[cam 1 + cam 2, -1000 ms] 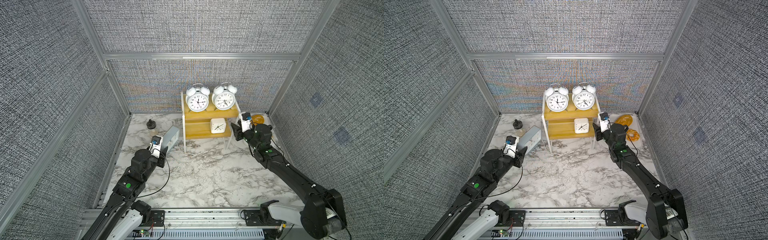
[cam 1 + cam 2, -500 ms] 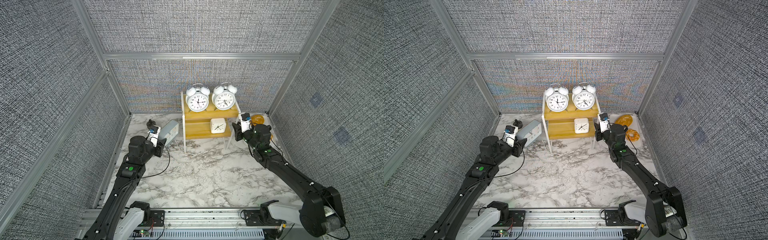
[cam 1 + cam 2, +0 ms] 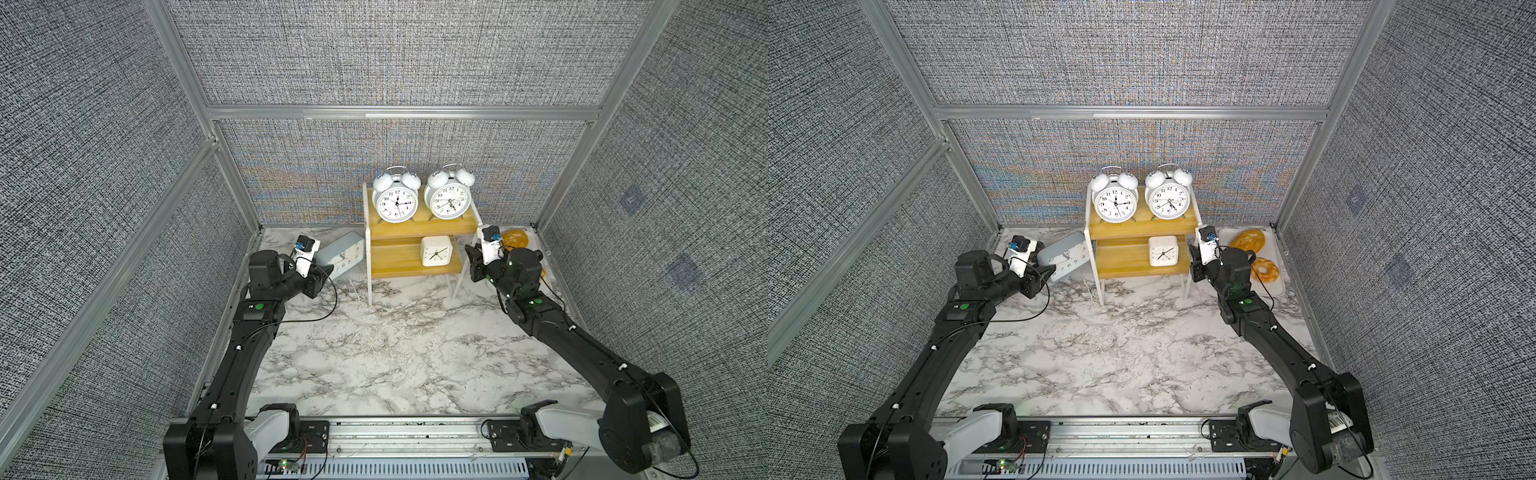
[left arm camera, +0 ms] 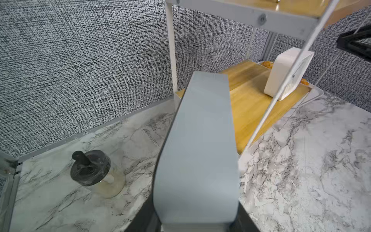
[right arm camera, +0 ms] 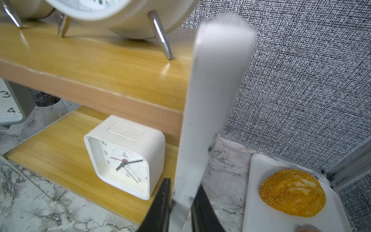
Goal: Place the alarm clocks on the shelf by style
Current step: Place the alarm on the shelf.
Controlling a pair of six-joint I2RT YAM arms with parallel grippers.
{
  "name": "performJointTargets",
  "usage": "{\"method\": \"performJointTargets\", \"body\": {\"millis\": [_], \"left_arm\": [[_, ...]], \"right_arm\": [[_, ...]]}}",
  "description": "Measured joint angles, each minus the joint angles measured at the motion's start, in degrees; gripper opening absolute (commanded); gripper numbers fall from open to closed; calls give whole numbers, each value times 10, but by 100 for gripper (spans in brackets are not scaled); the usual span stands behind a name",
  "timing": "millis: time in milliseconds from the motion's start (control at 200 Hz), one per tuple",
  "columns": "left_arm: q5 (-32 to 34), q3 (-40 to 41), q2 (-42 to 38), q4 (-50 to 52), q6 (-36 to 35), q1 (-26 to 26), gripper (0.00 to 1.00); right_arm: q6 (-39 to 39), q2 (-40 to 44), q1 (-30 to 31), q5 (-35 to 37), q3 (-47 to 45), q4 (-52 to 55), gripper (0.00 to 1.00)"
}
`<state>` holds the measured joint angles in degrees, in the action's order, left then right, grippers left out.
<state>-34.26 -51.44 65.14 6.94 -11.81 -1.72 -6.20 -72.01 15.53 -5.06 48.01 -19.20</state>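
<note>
Left gripper [image 3: 325, 269] clamped on tilted grey clock [image 3: 344, 257] at nine o'clock of the shelf [image 3: 399, 269], right gripper [image 5: 181, 200] closed round its three o'clock post, round clocks [image 3: 395, 202] on top board, square clock [image 3: 436, 250] below

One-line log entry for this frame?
left gripper: holds grey clock, tilted, beside shelf | right gripper: shut on shelf post | top tier: two bell clocks | lower tier: square clock

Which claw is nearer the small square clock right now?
Right. The right claw grips the shelf post just beside the square clock. The left claw holds the grey clock outside the shelf's opposite end, farther away.
</note>
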Motion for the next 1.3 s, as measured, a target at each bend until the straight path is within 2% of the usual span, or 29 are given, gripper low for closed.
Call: {"method": "performJointTargets", "body": {"millis": [375,846,1301], "left_arm": [[-101,-67,66,8,-51,1,15],[-225,-163,187,37,-127,0,15],[-277,-214,268,52,-162,-26,15]], "right_arm": [[0,-9,0,-2,5,0,22],[3,-14,0,-2,8,1,23],[2,-20,3,-2,7,1,23]]}}
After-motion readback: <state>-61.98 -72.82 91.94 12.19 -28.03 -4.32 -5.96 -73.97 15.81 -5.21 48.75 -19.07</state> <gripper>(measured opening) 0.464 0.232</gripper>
